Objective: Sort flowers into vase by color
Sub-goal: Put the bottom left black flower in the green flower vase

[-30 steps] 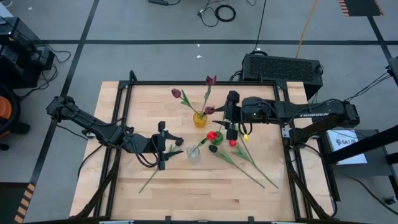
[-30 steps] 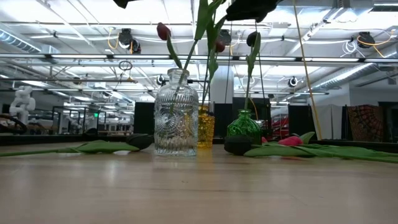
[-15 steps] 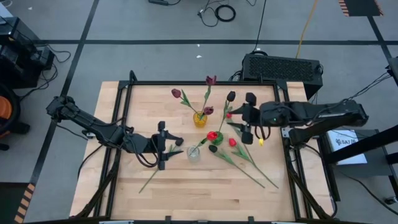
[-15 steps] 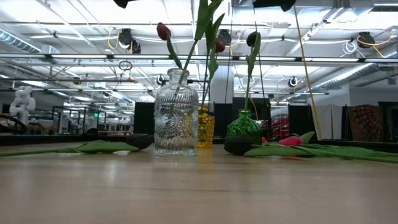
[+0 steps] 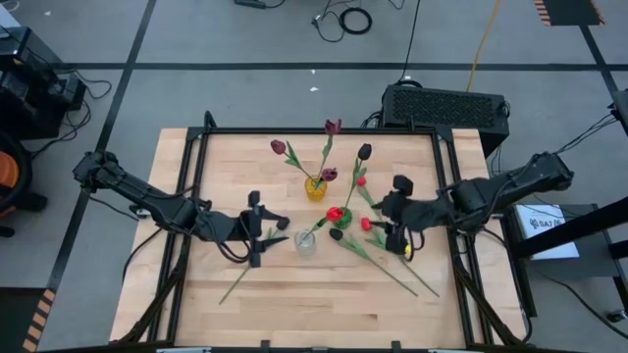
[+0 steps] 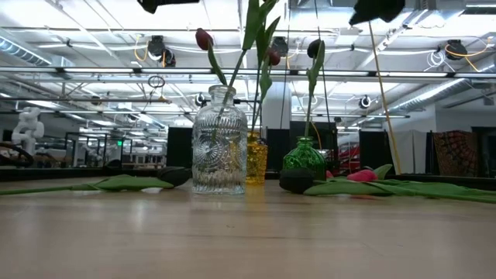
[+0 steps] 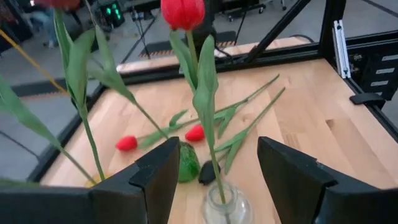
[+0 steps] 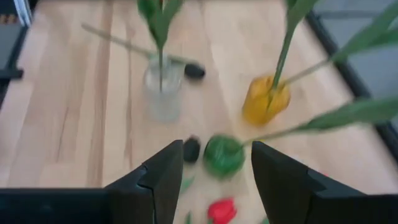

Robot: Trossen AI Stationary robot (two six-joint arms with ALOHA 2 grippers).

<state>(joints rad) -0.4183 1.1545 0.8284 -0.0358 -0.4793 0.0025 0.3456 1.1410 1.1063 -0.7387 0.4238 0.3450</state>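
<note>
The right gripper (image 5: 396,233) is hovering above the tabletop (image 5: 226,157), its fingers (image 8: 163,177) standing apart and gripping nothing. Ahead of those fingers a green vase (image 8: 223,155) is sitting with a dark flower head (image 8: 191,149) lying just beside it and a red flower head (image 8: 221,210) lying nearer the fingers. Farther ahead a yellow vase (image 8: 265,99) and a clear glass vase (image 8: 163,83) are standing, each holding green stems.

The left gripper (image 5: 257,228) is waiting just beside the clear glass vase (image 5: 305,242), its fingers (image 7: 155,174) spread and empty. A red tulip (image 7: 183,12) is rising from that vase (image 7: 225,205) between those fingers. Beyond them two red flower heads (image 7: 126,142) and long green stems (image 7: 245,115) are lying flat on the tabletop.

In the level view the three vases are standing upright in a row, with loose flowers (image 6: 364,177) lying beside the green vase (image 6: 304,159).
</note>
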